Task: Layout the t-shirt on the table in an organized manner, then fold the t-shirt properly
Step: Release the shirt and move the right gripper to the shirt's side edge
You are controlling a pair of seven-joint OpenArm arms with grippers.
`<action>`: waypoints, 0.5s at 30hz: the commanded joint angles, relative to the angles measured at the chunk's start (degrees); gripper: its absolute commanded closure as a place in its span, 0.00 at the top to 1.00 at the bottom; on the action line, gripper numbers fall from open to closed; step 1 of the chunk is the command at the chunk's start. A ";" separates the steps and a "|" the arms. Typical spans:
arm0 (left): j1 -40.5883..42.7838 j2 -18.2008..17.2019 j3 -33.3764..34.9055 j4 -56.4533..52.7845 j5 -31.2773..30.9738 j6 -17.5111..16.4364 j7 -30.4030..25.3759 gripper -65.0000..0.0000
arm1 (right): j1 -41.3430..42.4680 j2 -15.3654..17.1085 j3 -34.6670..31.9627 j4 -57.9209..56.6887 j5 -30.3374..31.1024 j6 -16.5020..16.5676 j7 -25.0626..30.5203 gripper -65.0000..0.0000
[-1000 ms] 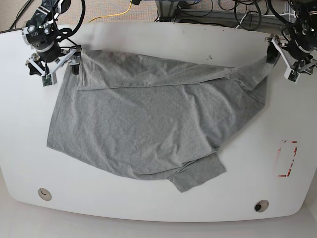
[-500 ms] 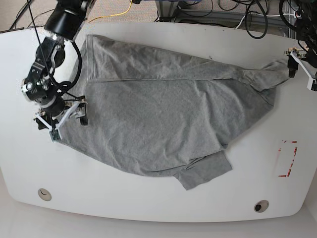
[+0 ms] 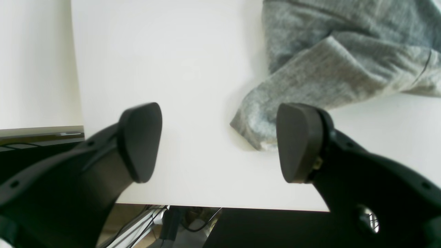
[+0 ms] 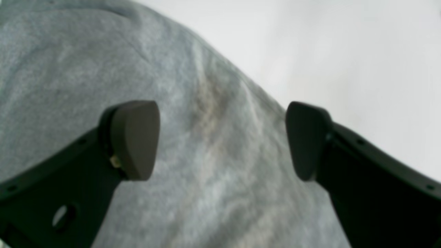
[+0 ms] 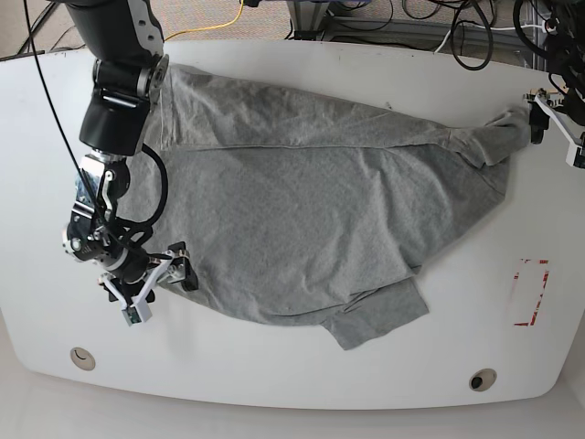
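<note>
Grey t-shirt (image 5: pixel 292 192) spread on table (image 5: pixel 274 375), L pincer (image 3: pixel 218 141) open by sleeve tip, R pincer (image 4: pixel 222 141) open (over hem).

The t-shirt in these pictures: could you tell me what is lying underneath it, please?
The t-shirt lies on the white table, which shows bare all around it. The tabletop under the cloth is covered, so anything there cannot be seen.

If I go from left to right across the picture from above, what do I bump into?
Right arm's open black claw → big heather-grey cotton t-shirt spread on the white table → red dashed rectangle marking → left arm's open claw at the far edge.
</note>
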 commanded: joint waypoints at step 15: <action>-2.77 -0.88 -2.07 0.96 -0.22 0.24 -0.93 0.75 | 10.47 1.53 -14.04 -32.50 0.80 0.32 28.99 0.85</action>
